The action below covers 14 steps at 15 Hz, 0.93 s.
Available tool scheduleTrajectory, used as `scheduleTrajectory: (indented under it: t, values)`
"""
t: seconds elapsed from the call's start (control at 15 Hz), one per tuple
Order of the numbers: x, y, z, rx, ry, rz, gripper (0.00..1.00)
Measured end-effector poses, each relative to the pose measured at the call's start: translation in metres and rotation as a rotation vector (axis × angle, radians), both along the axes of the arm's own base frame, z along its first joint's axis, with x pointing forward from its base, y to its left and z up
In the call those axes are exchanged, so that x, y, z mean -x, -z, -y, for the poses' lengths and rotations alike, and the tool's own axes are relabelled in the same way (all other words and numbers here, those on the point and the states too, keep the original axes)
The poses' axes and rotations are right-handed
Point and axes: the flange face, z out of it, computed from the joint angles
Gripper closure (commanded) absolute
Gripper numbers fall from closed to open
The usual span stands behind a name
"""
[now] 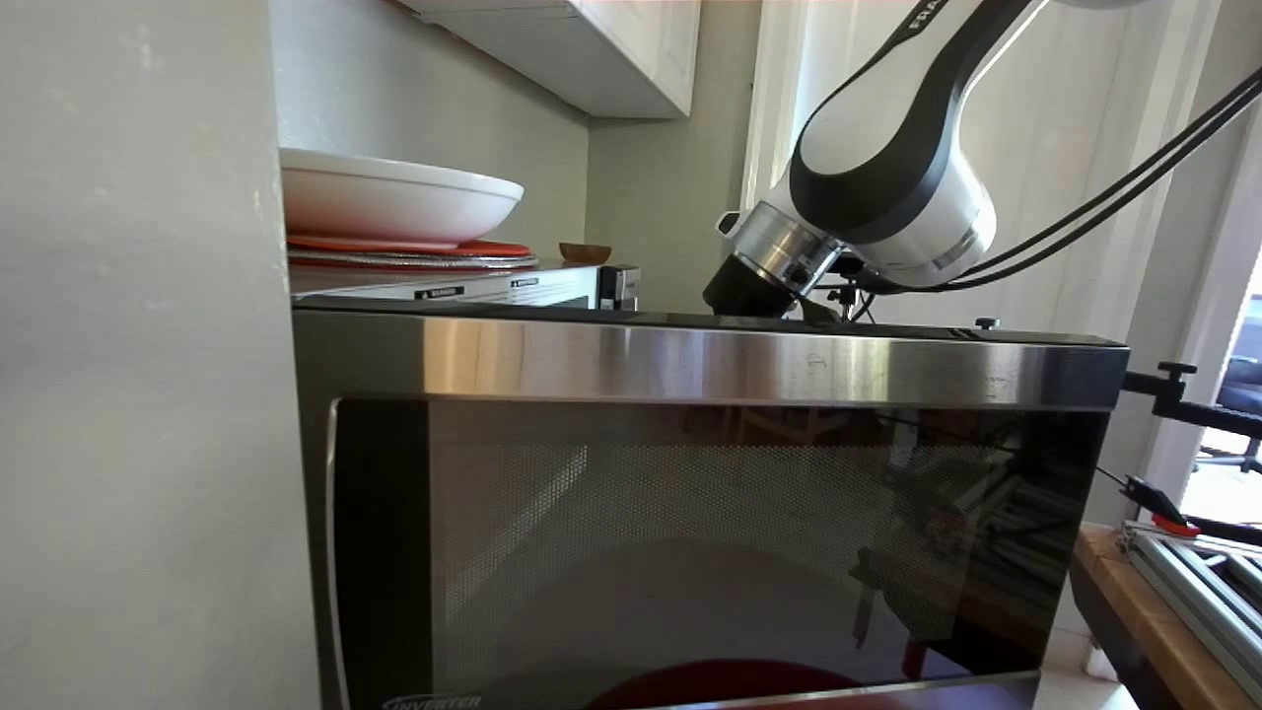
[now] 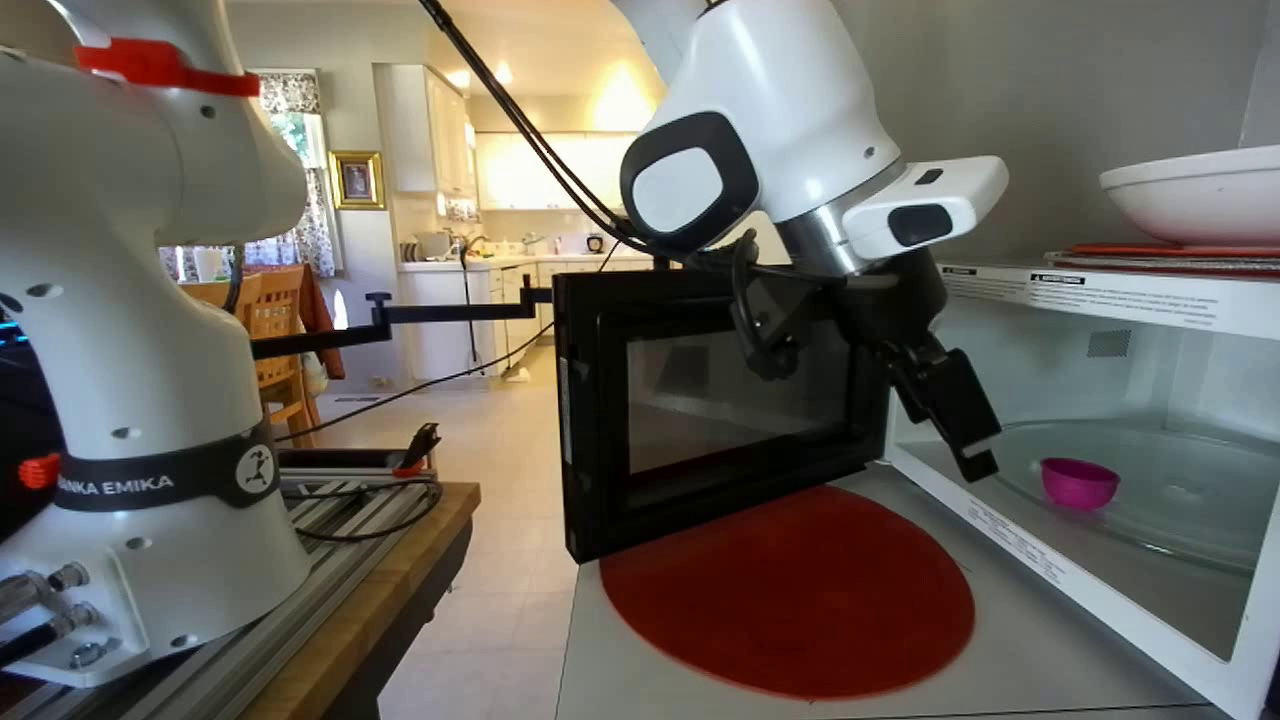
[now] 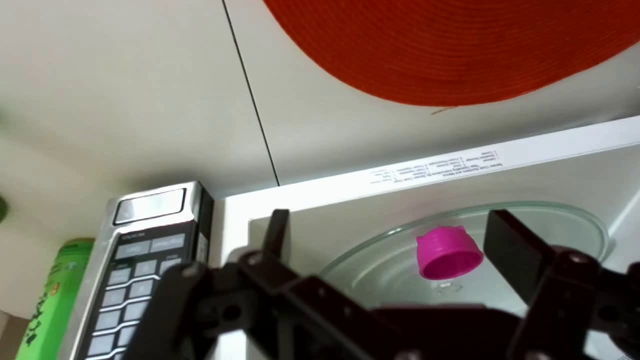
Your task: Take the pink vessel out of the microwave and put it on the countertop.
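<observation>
The pink vessel stands upright on the glass turntable inside the microwave, whose door hangs wide open. In the wrist view the pink vessel appears between the fingers, nearer the right-hand one, with nothing gripped. My gripper points down at the mouth of the microwave, a little short of the vessel and apart from it. Its jaws are spread wide in the wrist view. From behind the microwave door, an exterior view hides the fingers and the vessel. The countertop lies in front of the opening.
A round red mat lies on the countertop below the open door. A white bowl rests on red mats atop the microwave. Beside the control panel stands a green container. The microwave's white front lip edges the opening.
</observation>
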Motion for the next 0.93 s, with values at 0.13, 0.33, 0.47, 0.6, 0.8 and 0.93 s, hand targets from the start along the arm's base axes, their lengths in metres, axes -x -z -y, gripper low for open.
scheduleTrajectory:
  t: [0.13, 0.33, 0.47, 0.6, 0.8, 0.93]
  values:
    - [-0.007, -0.001, 0.003, -0.008, 0.004, 0.008, 0.0]
    - [-0.024, -0.007, -0.012, -0.038, -0.022, 0.037, 0.0]
    - [-0.03, -0.004, -0.021, -0.057, -0.047, 0.041, 0.0]
    - [-0.03, 0.008, -0.021, -0.068, -0.058, 0.025, 0.0]
    - [-0.028, 0.025, -0.014, -0.07, -0.065, 0.011, 0.0]
    - [-0.028, 0.029, -0.009, -0.065, -0.075, 0.019, 0.0]
